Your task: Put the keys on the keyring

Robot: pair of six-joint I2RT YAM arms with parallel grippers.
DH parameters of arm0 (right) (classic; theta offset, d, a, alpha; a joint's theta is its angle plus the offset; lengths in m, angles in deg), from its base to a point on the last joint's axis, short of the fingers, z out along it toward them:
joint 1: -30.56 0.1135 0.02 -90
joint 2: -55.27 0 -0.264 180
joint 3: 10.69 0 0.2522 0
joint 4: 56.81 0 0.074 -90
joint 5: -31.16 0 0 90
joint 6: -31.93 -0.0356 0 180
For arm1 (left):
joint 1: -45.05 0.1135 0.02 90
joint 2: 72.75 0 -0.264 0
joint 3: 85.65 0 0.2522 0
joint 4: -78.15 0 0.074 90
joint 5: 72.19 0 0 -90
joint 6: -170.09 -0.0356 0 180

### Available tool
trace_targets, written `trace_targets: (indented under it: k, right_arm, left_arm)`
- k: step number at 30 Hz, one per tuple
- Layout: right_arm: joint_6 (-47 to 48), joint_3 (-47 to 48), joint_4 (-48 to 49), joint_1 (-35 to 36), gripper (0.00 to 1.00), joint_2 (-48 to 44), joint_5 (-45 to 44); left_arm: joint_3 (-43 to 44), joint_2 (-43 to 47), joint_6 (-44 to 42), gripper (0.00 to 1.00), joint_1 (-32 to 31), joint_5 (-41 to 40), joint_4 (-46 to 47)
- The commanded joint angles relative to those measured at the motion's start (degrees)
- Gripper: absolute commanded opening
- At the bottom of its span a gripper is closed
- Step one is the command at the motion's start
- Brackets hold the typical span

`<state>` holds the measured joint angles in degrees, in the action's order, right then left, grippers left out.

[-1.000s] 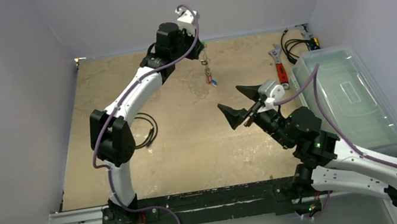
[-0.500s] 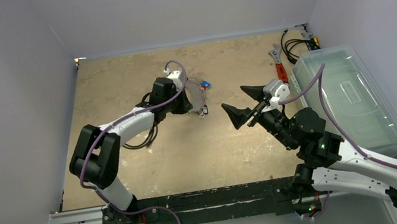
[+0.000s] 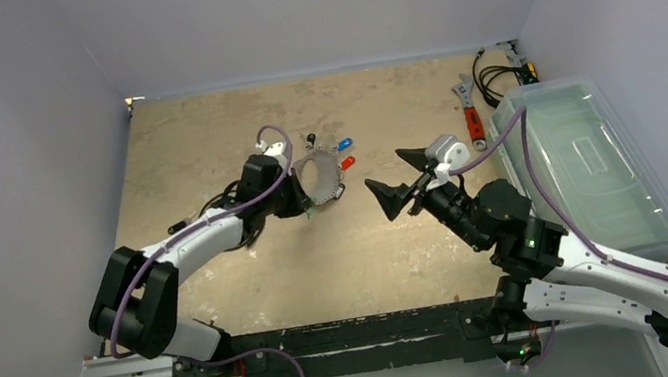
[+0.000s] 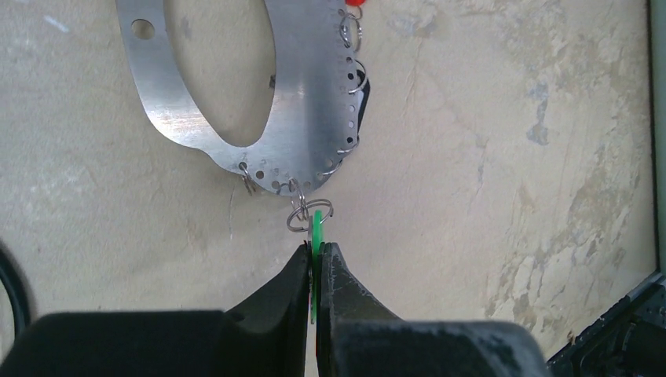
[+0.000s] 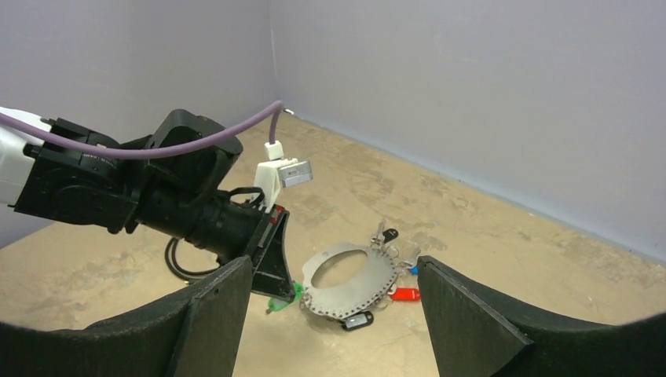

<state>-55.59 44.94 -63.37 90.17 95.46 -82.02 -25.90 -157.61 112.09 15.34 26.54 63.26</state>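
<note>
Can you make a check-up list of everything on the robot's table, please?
Surface: table, tan and mottled.
Job's things: keyring lies on it; green key, red key, blue key, black key at its rim.
Clutter: red-handled wrench, clear bin, far right.
Tools: left tool shut on green key; right tool open, empty.
Cables: black cable loop by left arm; black cables in far right corner.
Surroundings: plain lavender walls.

Light soft, even, from overhead; fairly bright. Shadows on table (image 3: pixel 199 129) faint. Keyring (image 4: pixel 306 102) has mild sheen in left wrist view, no hard glare. Right wrist view: own fingers (image 5: pixel 212 314) dark, w/ little detail.
</note>
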Motion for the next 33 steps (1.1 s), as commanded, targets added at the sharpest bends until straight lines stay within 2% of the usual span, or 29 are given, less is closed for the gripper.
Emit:
trace_targets:
  k: [1, 11, 18, 31, 33]
  right_arm:
    - [-1.03, 1.69, 0.39, -0.2, 0.8, 0.35, 0.24]
    - [-2.03, 0.58, -0.61, -0.2, 0.8, 0.65, 0.42]
    - [-1.84, 0.61, -0.91, -0.2, 0.8, 1.57, 0.33]
    - [-1.66, 0.94, -1.9, -0.2, 0.8, 1.75, 0.26]
    - [-1.69, 0.94, -1.97, -0.2, 0.8, 1.42, 0.17]
  left_arm:
    - [-0.95, 1.36, 1.32, 0.0, -0.26, -0.53, -6.48]
    - [-4.74, 0.09, 3.29, 0.0, -0.26, -0.49, -10.66]
    - [-7.6, 0.2, 4.01, 0.0, -0.46, 0.06, -10.28]
    - [-10.98, 2.42, 7.83, 0.0, -4.98, -0.52, -10.52]
    - [-12.04, 3.51, 8.74, 0.03, -5.43, 0.35, -10.12]
